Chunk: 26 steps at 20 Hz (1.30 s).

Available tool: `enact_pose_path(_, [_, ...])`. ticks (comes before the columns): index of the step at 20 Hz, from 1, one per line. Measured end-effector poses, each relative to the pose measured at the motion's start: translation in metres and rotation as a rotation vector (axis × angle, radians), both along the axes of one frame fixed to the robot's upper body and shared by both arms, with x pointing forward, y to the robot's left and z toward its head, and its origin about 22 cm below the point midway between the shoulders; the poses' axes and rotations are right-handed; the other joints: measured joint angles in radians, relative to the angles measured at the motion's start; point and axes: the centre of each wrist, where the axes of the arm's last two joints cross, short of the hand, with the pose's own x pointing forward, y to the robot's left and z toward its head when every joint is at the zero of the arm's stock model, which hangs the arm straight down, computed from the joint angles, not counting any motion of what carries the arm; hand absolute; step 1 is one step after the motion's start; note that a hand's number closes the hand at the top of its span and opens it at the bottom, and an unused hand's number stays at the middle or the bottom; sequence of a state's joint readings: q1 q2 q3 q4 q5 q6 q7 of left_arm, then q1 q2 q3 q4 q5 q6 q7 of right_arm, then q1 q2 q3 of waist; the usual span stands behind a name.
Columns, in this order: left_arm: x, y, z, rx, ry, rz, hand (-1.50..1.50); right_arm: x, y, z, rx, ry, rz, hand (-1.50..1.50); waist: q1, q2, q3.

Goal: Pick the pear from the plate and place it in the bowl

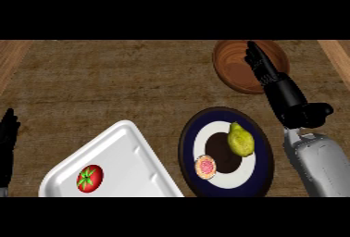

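A yellow-green pear [240, 139] lies on a dark blue plate with a white ring [189, 139], right of the plate's dark centre. A brown wooden bowl [229, 62] stands at the back right with nothing in it. My right hand [284, 95] is open, its straight fingers stretched over the bowl's right part, well behind and to the right of the pear, holding nothing. At the left edge rests my left hand [8, 136], open with its fingers up.
A pink-fleshed halved fruit [205, 167] lies on the plate's front left. A white tray [126, 152] at the front left carries a red tomato [90, 178]. Pale wooden strips border the brown counter at both sides.
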<state>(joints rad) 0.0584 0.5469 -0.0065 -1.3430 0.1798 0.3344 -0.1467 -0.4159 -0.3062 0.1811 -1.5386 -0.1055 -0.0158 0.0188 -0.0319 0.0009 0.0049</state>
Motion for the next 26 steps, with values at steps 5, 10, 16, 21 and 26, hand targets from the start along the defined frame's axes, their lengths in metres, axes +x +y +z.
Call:
enact_pose_path(5, [0.021,-0.05,0.01,-0.105,-0.054,-0.152,0.0,-0.018,-0.001,-0.041,0.131,0.209,0.101,1.5,0.006,-0.001,-0.002])
enact_pose_path(10, [0.035,-0.099,0.014,-0.242,-0.08,-0.288,0.0,-0.036,-0.022,-0.08,0.15,0.306,-0.106,-1.5,-0.029,-0.001,-0.004])
enact_pose_path(16, [0.044,-0.136,0.02,-0.307,-0.073,-0.364,0.0,-0.081,-0.028,-0.11,0.485,0.236,-0.295,-1.5,-0.014,-0.003,-0.003])
enact_pose_path(21, [0.049,-0.149,0.027,-0.321,-0.069,-0.394,0.0,-0.099,-0.063,-0.086,0.465,0.156,-0.393,-1.5,0.012,-0.003,-0.004])
enact_pose_path(26, [0.051,-0.157,0.034,-0.324,-0.063,-0.411,0.0,-0.097,-0.102,-0.05,0.332,0.223,-0.44,-1.5,0.023,-0.003,-0.005])
